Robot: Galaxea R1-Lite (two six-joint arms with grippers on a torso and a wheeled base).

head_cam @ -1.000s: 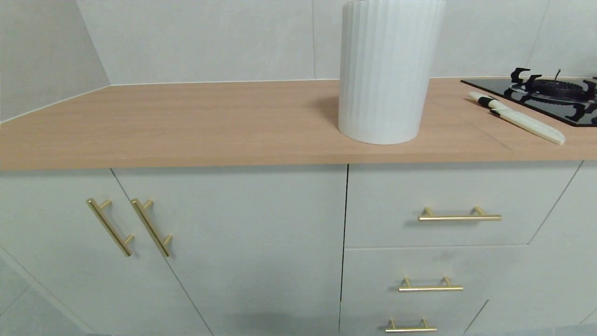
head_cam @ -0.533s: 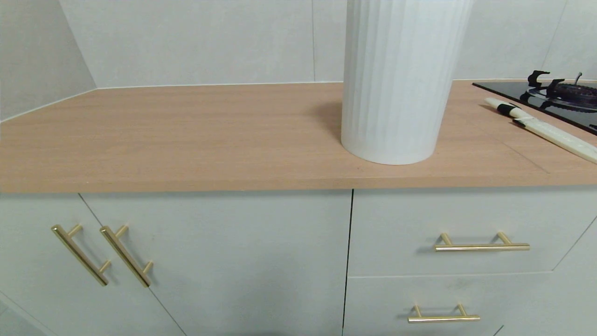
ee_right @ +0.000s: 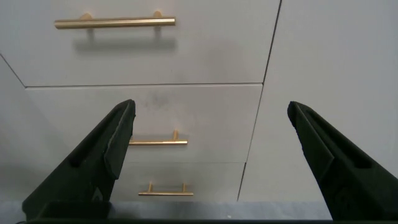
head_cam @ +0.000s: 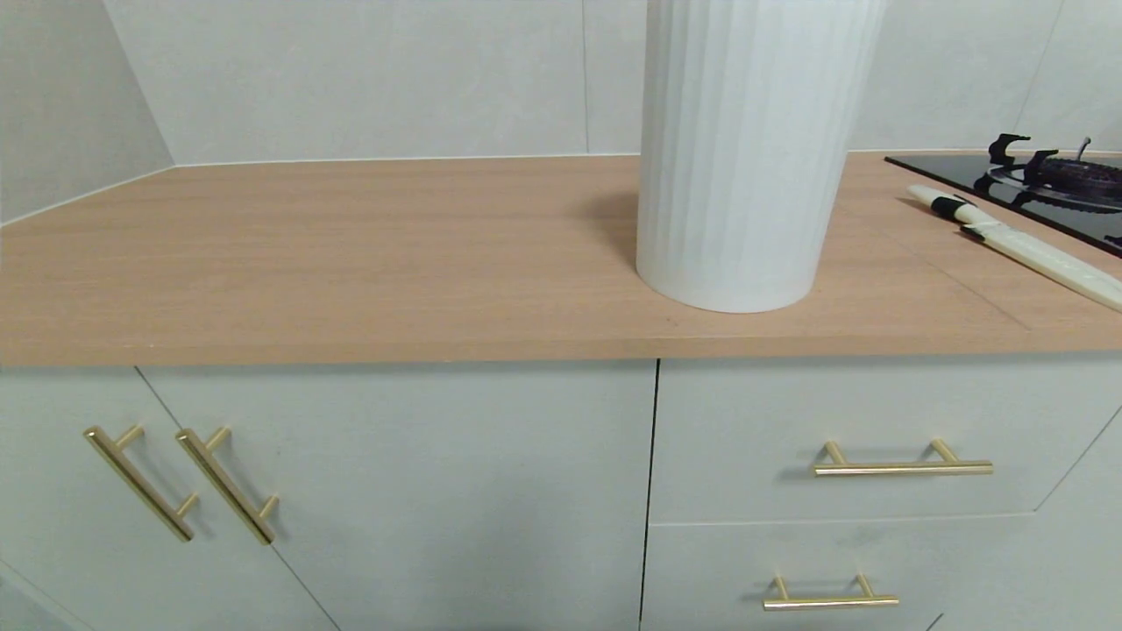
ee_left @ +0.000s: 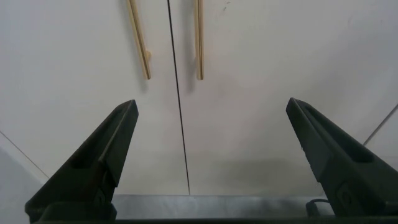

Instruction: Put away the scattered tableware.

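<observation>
A cream-coloured knife with a black band on its handle lies on the wooden countertop at the right. A tall white ribbed container stands near the counter's front edge, left of the knife; its top is cut off by the view. My left gripper is open, low down in front of the cabinet doors with gold handles. My right gripper is open and faces the drawer fronts below the counter, nothing between its fingers.
A black gas hob sits at the far right behind the knife. Below the counter are two cabinet doors with slanted gold handles on the left and drawers with gold bar handles on the right. Tiled walls close off the back and left.
The whole head view has shifted: the counter and cabinets now appear closer and lower in the picture, so the camera moved. The knife and container keep their places on the counter.
</observation>
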